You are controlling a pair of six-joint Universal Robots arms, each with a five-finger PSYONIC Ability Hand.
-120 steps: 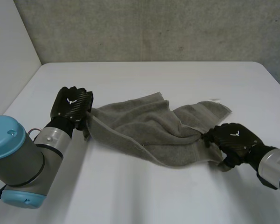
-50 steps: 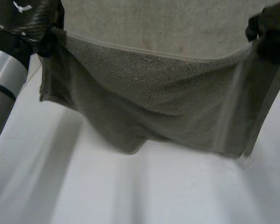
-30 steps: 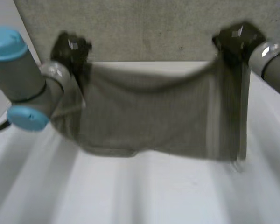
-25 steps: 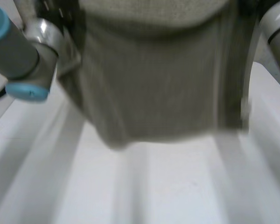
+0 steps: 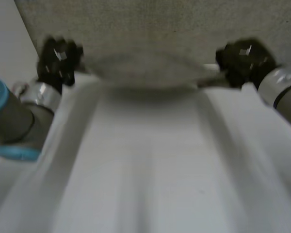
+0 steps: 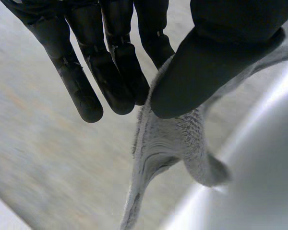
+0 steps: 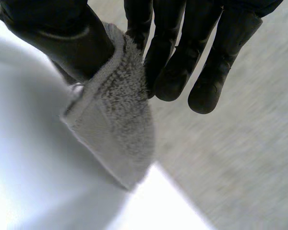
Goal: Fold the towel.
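**Towel stretched between both hands**

You have a grey terry towel (image 5: pixel 145 73) held out in a wide band from the left hand (image 5: pixel 58 58) across to the right hand (image 5: pixel 242 58). It runs nearly level between them, with its middle bowed a little. The head view blurs it too much to read any folds. At the left hand, one end is pinched between thumb and fingers, and the cloth bunches and hangs in a twisted flap just past the fingertips. At the right hand, a hemmed corner is pinched the same way, its looped pile and flat woven border sticking out beyond the thumb.
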